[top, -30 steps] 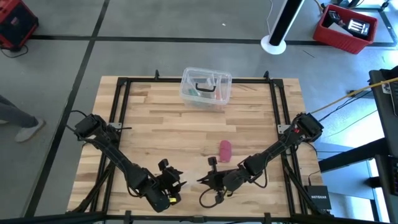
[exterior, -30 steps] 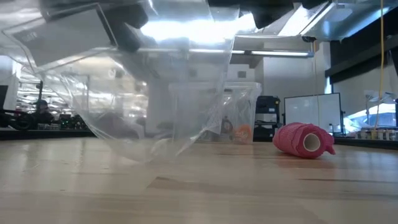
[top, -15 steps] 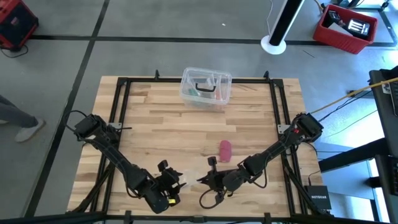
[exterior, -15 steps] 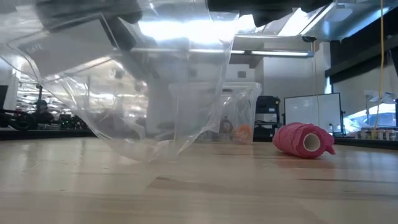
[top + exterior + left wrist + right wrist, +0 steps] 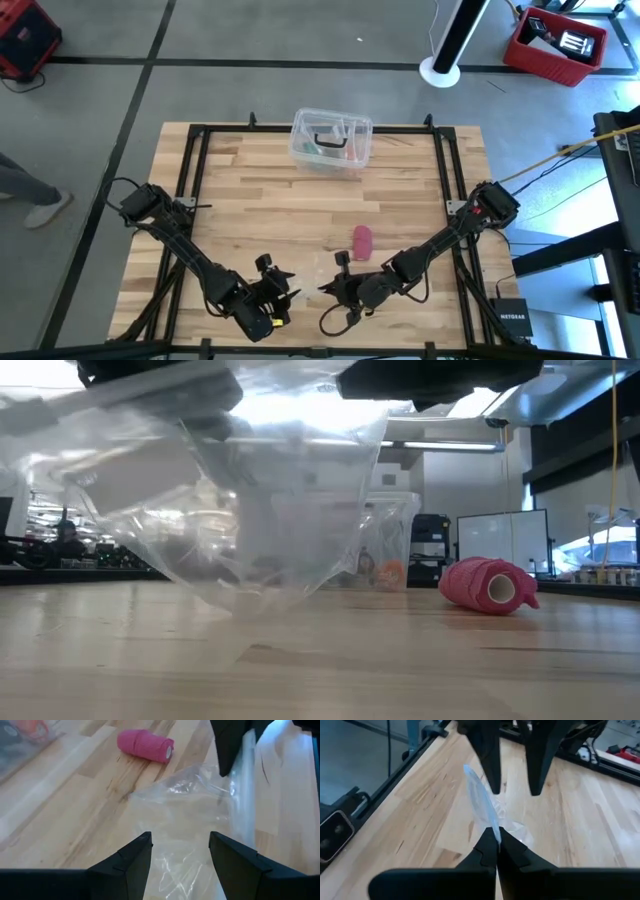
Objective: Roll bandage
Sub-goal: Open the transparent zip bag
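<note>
The bandage (image 5: 361, 240) is a stubby pink roll lying on its side on the wooden table (image 5: 250, 210), right of centre; no gripper touches it (image 5: 485, 586). Near the front edge, a crumpled clear plastic wrapper (image 5: 185, 815) hangs between my two grippers. My right gripper (image 5: 496, 834) is shut on it. My left gripper (image 5: 180, 837) faces it from the left, open, with one finger on either side of the wrapper's near part. In the low view the wrapper (image 5: 270, 510) fills the left half. My right gripper pinches an edge of the clear wrapper (image 5: 492, 827) between its two fingers, coming from the table's right and slanting down. The film stands up from the fingers as a thin sheet, and the rest sags toward the table. My left gripper: I cannot tell whether its fingers touch the wrapper.
A clear plastic box (image 5: 331, 140) with small items stands at the table's far edge, centre. A black frame (image 5: 190, 180) runs along the table's sides. Bare wood lies between the box and the bandage.
The hanging wrapper has changed shape: in the low view its top has come more level and its sagging part has spread and shifted. My left gripper has rolled a little about its own axis. Both arms keep their places, and the bandage has not moved.
</note>
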